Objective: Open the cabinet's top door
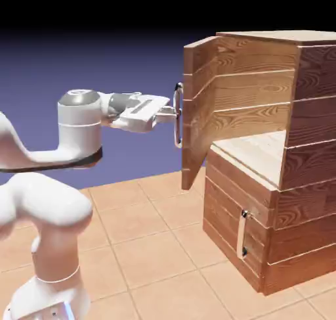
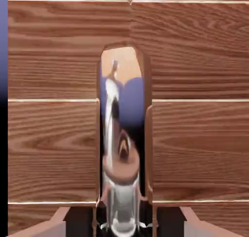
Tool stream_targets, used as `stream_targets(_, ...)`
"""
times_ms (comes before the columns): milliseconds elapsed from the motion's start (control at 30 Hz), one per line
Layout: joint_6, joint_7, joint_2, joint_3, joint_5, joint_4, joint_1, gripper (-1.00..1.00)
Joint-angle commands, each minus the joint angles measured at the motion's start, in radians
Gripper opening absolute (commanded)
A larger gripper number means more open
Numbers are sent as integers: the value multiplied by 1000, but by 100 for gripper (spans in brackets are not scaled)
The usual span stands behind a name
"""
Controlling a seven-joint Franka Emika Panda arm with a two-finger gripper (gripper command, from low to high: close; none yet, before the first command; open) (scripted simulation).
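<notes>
I have my two-finger grey-tipped pincer (image 1: 172,114) closed on the long curved vertical silver bar handle (image 1: 178,115) of the top door. That tall wooden plank door (image 1: 199,113) stands swung well out from the brown wood-grain plank cabinet (image 1: 243,230), on the exterior view's right; my white jointed arm (image 1: 80,125) reaches to it from the left. Past the door's edge I can see the pale inside of the upper compartment (image 1: 252,143). Below, the shorter door (image 1: 226,210) is shut, its small silver handle (image 1: 242,233) untouched.

In my hand view the bar runs between my fingertips, its shiny face toward me and the planks behind it, so the hold looks well centred.

I judge the opening mostly done, with perhaps a little more swing to give. To do it well I should draw the handle along the door's own arc about its hinge, never straight back, turning my wrist with the panel so that the bar doesn't twist in my grip. Slow, even pulling is best; a sideways tug could let the smooth bar slide. Once the door rests wide, I should part my fingers fully before backing straight off.
</notes>
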Motion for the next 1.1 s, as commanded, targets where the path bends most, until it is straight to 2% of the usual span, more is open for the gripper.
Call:
stream_targets(0,-28,9,16,36,36,7,4,-100)
stream_targets(333,-353,131,291,398,401,175,-29,-100)
stream_targets(667,-709,276,653,711,649,496,-230,-100)
stream_targets(1033,-1101,486,1047,1002,752,861,-476,-100)
stream_targets(1067,-1101,486,1047,1002,752,862,-476,100)
